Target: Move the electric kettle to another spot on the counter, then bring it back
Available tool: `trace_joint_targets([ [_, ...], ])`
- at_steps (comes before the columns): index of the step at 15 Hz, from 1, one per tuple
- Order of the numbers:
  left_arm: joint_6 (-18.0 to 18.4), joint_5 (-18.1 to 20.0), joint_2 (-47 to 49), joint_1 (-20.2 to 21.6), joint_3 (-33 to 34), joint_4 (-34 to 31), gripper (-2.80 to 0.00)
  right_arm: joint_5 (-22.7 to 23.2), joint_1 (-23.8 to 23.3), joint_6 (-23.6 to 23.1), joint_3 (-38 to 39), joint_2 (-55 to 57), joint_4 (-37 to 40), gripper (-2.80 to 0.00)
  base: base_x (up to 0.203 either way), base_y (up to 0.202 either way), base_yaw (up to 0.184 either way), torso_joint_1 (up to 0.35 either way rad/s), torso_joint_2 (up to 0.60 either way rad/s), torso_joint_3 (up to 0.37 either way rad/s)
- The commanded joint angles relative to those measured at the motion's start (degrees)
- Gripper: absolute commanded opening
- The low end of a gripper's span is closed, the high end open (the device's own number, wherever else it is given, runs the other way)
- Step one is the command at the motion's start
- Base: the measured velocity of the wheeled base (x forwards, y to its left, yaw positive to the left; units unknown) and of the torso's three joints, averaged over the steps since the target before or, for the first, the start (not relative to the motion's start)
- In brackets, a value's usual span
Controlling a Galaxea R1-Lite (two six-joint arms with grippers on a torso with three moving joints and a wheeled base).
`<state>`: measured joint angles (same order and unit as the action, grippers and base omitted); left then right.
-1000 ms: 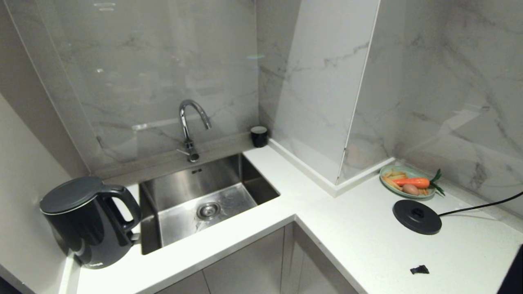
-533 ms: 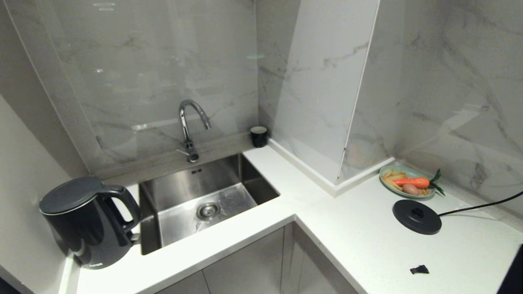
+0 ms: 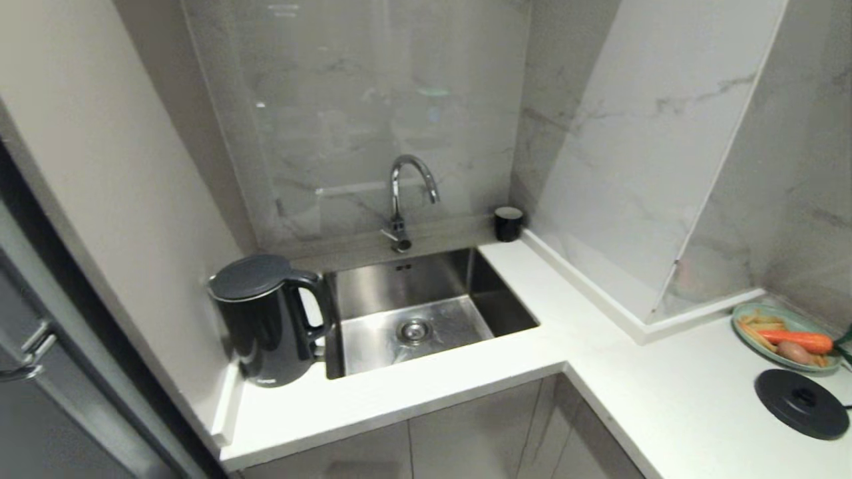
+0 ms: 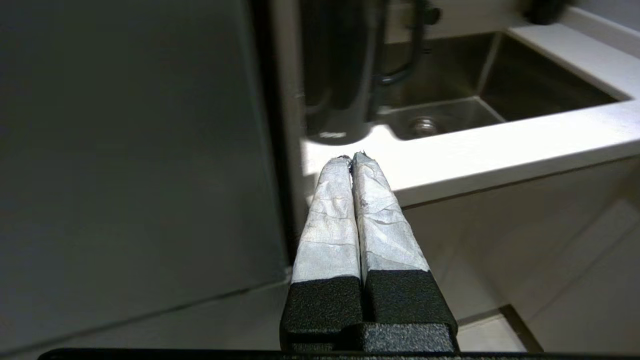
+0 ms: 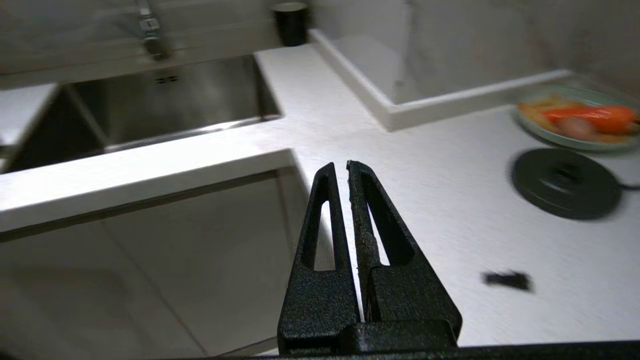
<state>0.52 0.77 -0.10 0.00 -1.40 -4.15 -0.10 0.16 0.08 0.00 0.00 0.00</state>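
Right now I see the tall glossy black cylindrical electric kettle (image 3: 269,322), with its flat lid, big loop handle facing the steel sink (image 3: 426,313) and faint white lettering low down, standing upright at about nine o'clock on the white speckled stone counter (image 3: 413,392), just beside the sink's left rim against the pale side wall. My left gripper (image 4: 351,159) has its taped fingers pressed together, empty, short of the counter edge below the kettle. My right gripper (image 5: 341,168) is likewise closed on nothing, hanging over the counter corner with the flat round black base (image 5: 565,182) off at two o'clock.
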Motion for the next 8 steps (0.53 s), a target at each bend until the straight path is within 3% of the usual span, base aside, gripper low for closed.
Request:
trace_joint_targets([
  [1,0.0,0.0,0.1,0.0,0.0,0.0,-2.8,0.0,0.0,0.0,0.0,-0.1,0.0,-2.8,0.002,-0.011,0.177,0.001,0.0,0.001],
  [8,0.0,0.0,0.1,0.0,0.0,0.0,-2.8,0.0,0.0,0.0,0.0,-0.1,0.0,-2.8,-0.001,-0.006,0.158,0.002,0.0,0.002],
])
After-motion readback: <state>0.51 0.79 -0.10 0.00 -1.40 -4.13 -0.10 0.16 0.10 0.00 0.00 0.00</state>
